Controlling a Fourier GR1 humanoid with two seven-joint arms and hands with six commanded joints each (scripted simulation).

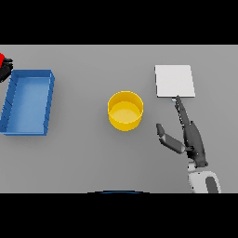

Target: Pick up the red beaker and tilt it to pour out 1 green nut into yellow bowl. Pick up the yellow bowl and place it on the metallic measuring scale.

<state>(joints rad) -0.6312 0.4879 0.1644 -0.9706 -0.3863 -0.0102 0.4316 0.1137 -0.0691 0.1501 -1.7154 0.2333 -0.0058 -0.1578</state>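
Note:
A yellow bowl (125, 110) stands upright at the middle of the table; I see no nut inside it. The metallic measuring scale (174, 81) is a pale square plate to its right, farther back. My right hand (191, 135) lies right of the bowl, open, fingers straight toward the scale with the tips near its front edge, thumb spread toward the bowl. At the far left edge a bit of the red beaker (2, 59) shows, with my dark left hand (5, 72) against it; most of both is cut off.
A blue rectangular tray (29, 102) lies on the left side of the table, between the beaker and the bowl.

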